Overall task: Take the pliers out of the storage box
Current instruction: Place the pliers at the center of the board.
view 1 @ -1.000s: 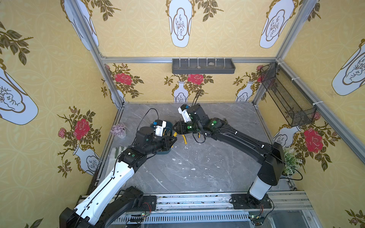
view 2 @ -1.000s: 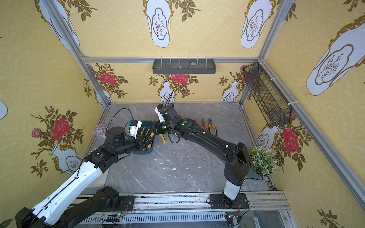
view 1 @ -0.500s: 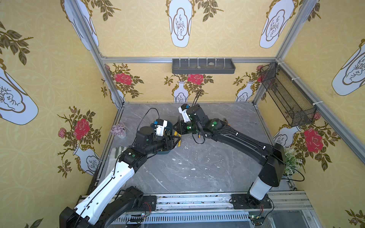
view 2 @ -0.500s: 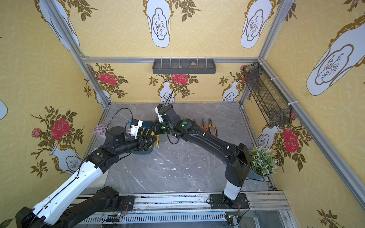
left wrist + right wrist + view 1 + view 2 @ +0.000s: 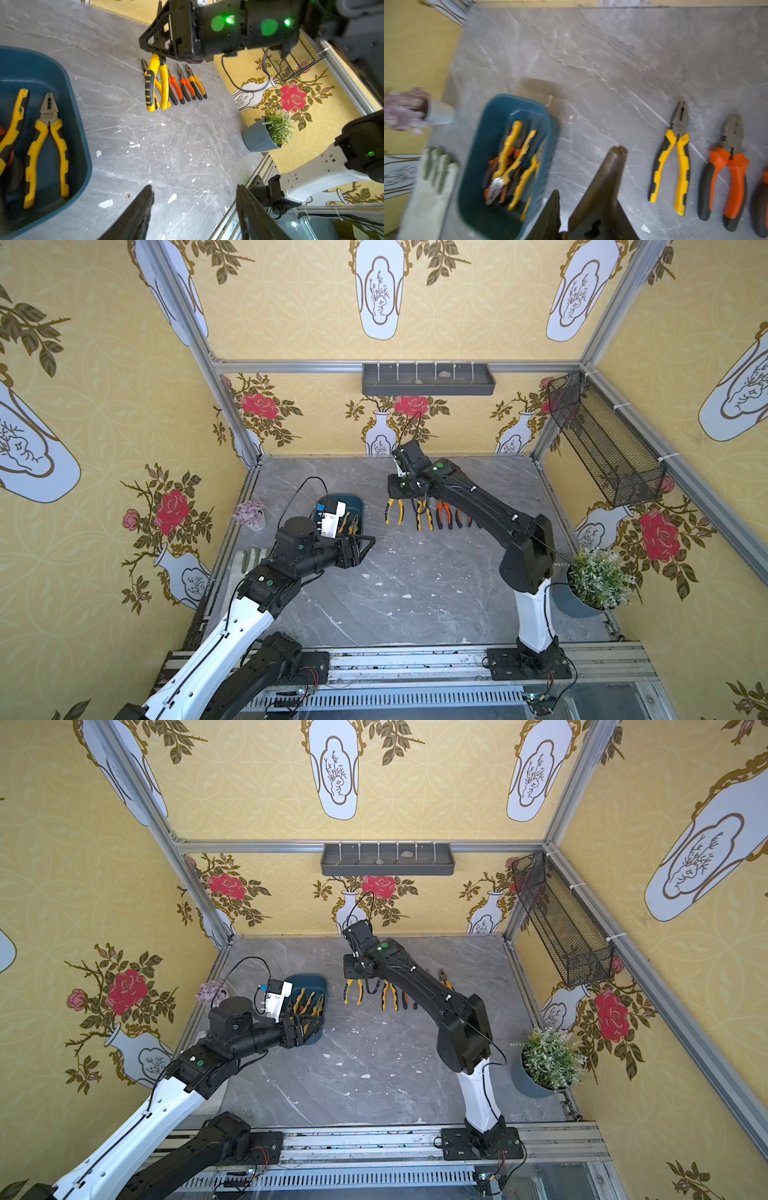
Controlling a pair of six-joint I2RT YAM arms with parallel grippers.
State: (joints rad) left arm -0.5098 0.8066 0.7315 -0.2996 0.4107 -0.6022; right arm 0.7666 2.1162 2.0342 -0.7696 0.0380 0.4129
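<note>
Beginning with both top views, the blue box (image 5: 358, 502) was noted on the grey table (image 5: 415, 593) toward the left arm's side, with several pliers (image 5: 309, 1004) lying inside. The left claw (image 5: 366, 549) was found released and empty, just beside the box. The right claw (image 5: 395, 493) was seen over the box-side end of a row of pliers (image 5: 442, 515) laid out on the table, well apart from the box.

From the left wrist view, the left claw's fingers (image 5: 141, 212) were confirmed spread over bare table with nothing between them. The right claw (image 5: 154, 48) was observed clenched on the head of a yellow pair (image 5: 164, 83), handles hanging toward the table. Contact with the table could not be established.

From the right wrist view, which was blurred, that claw's fingers (image 5: 618, 153) were seen nearly together, and the held pair's metal jaws stuck up between them. Several pairs were seen heaped in the box (image 5: 492, 116).

The step in hand was judged to be setting down the yellow pair. It was advised that the pair be lowered until both handles lay flat, parallel to its neighbour and clear of it, before release. The left claw was then to be sent for the uppermost pair in the box and kept off the wall.
</note>
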